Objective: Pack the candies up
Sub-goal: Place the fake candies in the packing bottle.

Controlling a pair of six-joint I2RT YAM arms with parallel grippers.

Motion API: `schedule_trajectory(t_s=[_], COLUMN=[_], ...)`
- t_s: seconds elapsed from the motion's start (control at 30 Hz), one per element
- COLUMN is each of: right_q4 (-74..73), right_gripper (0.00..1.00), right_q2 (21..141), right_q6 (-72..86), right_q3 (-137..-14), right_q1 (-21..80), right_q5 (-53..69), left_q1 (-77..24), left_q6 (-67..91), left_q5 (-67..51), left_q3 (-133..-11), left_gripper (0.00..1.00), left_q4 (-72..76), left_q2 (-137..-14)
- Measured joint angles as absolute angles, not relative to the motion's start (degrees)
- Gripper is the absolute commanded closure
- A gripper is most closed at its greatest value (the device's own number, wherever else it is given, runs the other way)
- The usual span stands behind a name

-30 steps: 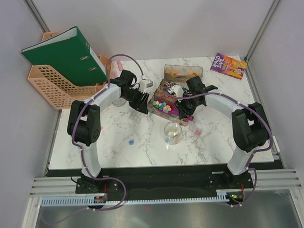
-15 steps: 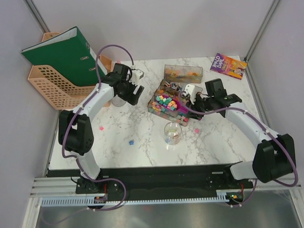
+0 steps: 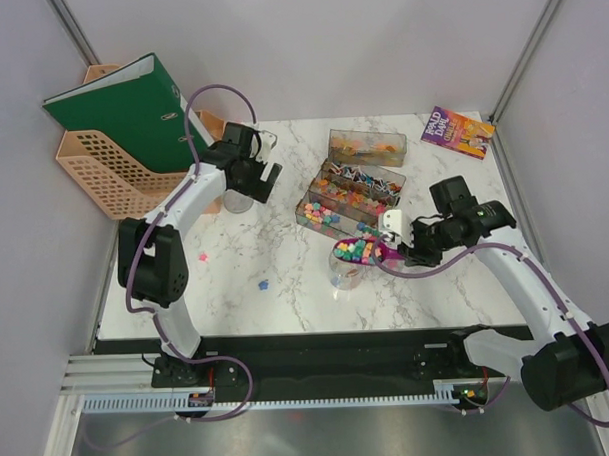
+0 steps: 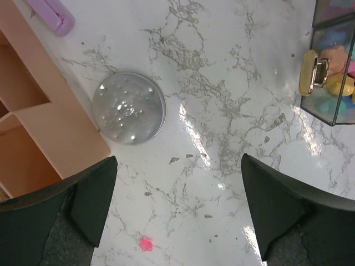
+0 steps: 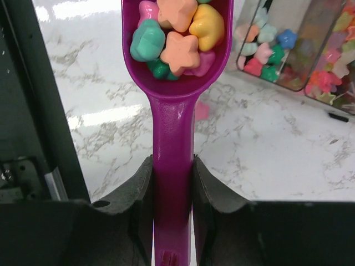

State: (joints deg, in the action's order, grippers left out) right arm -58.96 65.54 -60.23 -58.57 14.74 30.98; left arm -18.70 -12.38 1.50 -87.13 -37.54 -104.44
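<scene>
The jaws of the right gripper (image 5: 172, 188) are clenched on the handle of the purple scoop (image 5: 173, 127), one finger pressed to each side. Its bowl is heaped with candies (image 5: 178, 33): star and blob shapes in orange, yellow, green and pink. From above, the bowl hangs level over the far rim of the small clear jar (image 3: 344, 277), which stands nearest the arm bases on the marble table (image 3: 287, 289). How far above the jar's mouth the bowl sits cannot be told.

A little farther out, loose sweets lie on the marble. One is pink, under the scoop's neck (image 5: 201, 111), and another pink one is on the left side (image 4: 145, 244). Beyond the jar stand the clear trays (image 3: 329, 212), with most of the candies in their compartments.

Farthest off, at the back left, the left gripper (image 4: 177, 210) hovers with its jaws spread wide and nothing between them. It is just near a clear round disc (image 4: 128, 108), probably the jar's lid, which lies against the peach file rack (image 4: 33, 127).

The step in hand looks like the pour, with a scoopful brought to the jar. The next move calls for centring the bowl over the mouth, then rolling the wrist slowly so the heap slides in rather than spilling over the rim.
</scene>
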Motion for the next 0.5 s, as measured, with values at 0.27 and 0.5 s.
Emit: schedule_trajectory(t_s=[0.27,0.5], right_q4=[-68.14,-70.5], right_gripper=[1.0,1.0], right_q2=[66.0,72.62], right_q6=[-66.24,-67.26], right_q3=[-59.7,-65.91], right_q1=[14.72,14.72], right_q5=[25.91,22.39], left_q1=[-18.7,-18.72], left_q6=[-10.94,-9.13], left_q5=[1.43,1.21], left_q3=[-88.53,-88.53], left_gripper=[0.02,0.03], left_q4=[-37.12,-37.12], left_q2=[-104.44,-104.42])
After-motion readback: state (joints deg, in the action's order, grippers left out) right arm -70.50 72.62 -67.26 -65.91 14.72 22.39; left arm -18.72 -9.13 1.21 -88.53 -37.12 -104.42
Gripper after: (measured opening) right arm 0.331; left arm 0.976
